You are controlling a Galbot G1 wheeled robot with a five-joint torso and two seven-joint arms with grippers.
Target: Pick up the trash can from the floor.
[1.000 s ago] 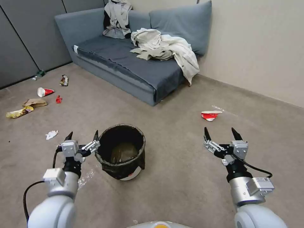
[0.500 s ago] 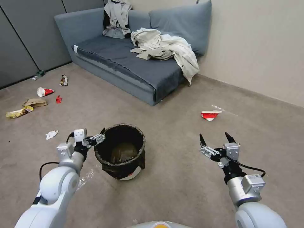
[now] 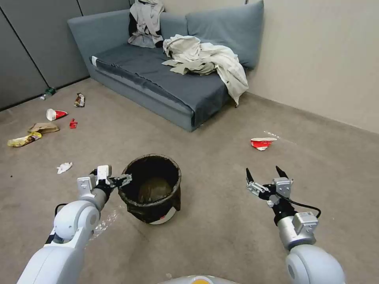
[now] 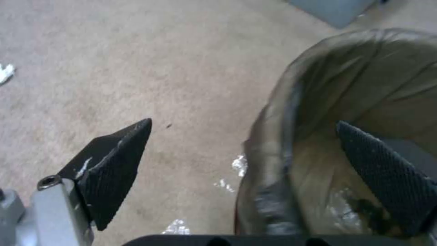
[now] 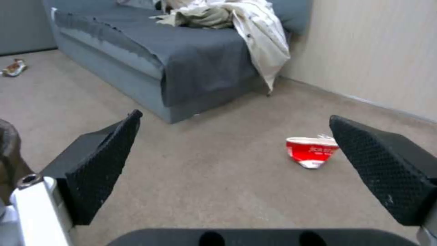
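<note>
Brown-black plastic covers the rim of the trash can [image 3: 152, 188], which stands upright on the floor [image 3: 221, 221] just in front of me, a little to my left. My left claw [image 3: 118, 181] is wide apart and straddles the near-left edge of the rim: in the left wrist view one finger [image 4: 387, 174] hangs inside the can and the other sits outside, over the carpet. Nothing is pinched yet.

To do this well, I think I should go a bit lower so both fingers pass the rim, then squeeze on the hard wall, not just the loose bag. The bag could slip off if I grab only that. Then I should lift straight up so the can does not tip.

My right claw [image 3: 265, 182] is also wide apart. It waits in the air, well away from the can, with a crushed red cup [image 3: 262, 142] on the floor beyond it.

I cannot tell what lies at the bottom of the can. The bag hides most of the white wall.
</note>
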